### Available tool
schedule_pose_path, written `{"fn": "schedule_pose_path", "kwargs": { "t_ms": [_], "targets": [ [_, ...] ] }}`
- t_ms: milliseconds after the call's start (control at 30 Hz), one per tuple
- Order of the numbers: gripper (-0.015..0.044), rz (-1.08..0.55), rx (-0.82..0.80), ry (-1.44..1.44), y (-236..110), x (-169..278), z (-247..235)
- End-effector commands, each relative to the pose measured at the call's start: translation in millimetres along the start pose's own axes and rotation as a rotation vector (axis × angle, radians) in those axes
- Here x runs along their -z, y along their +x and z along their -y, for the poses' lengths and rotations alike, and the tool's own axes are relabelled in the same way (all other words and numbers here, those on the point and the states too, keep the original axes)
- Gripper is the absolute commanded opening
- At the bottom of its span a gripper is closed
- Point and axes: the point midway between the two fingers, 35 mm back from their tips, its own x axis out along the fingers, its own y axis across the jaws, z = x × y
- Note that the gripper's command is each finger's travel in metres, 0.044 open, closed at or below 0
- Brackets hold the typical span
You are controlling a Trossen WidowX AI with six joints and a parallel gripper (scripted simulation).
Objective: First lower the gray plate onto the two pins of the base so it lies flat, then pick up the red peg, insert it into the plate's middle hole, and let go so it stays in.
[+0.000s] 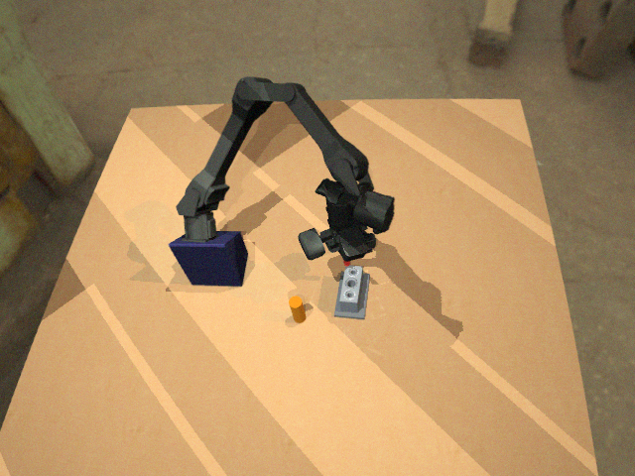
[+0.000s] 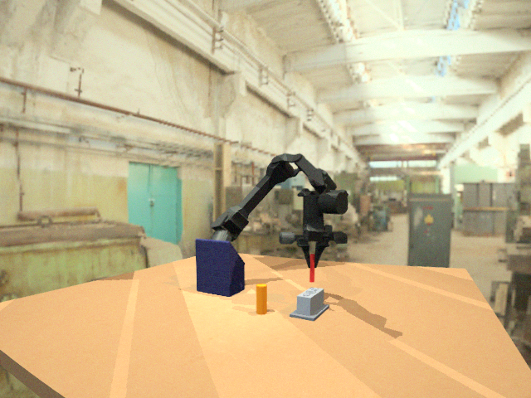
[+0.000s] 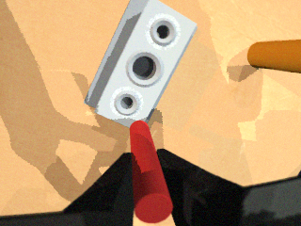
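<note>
The gray plate (image 1: 351, 291) (image 2: 310, 301) (image 3: 146, 66) lies flat on the base (image 1: 350, 313) (image 2: 309, 317), with its two end holes and the middle hole (image 3: 143, 67) open. My gripper (image 1: 353, 254) (image 2: 312, 257) (image 3: 144, 158) is shut on the red peg (image 2: 311, 267) (image 3: 147, 171) (image 1: 346, 263), which hangs upright from the fingers. The peg's tip is in the air above the table, just short of the plate's near end in the wrist view.
An orange cylinder (image 1: 297, 308) (image 2: 260, 298) (image 3: 275, 55) stands upright on the table, left of the base. The arm's dark blue mount (image 1: 209, 257) (image 2: 218, 267) stands further left and back.
</note>
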Motion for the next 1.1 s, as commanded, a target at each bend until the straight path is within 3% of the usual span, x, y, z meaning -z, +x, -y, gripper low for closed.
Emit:
{"fn": "schedule_pose_path", "kwargs": {
  "t_ms": [0, 300, 1067],
  "targets": [
    [0.0000, 0.003, 0.001, -0.004, 0, -14, 2],
    [0.0000, -0.001, -0.002, -0.006, 3, -40, 10],
    [0.0000, -0.001, -0.003, -0.006, 3, -41, 8]
  ]
}}
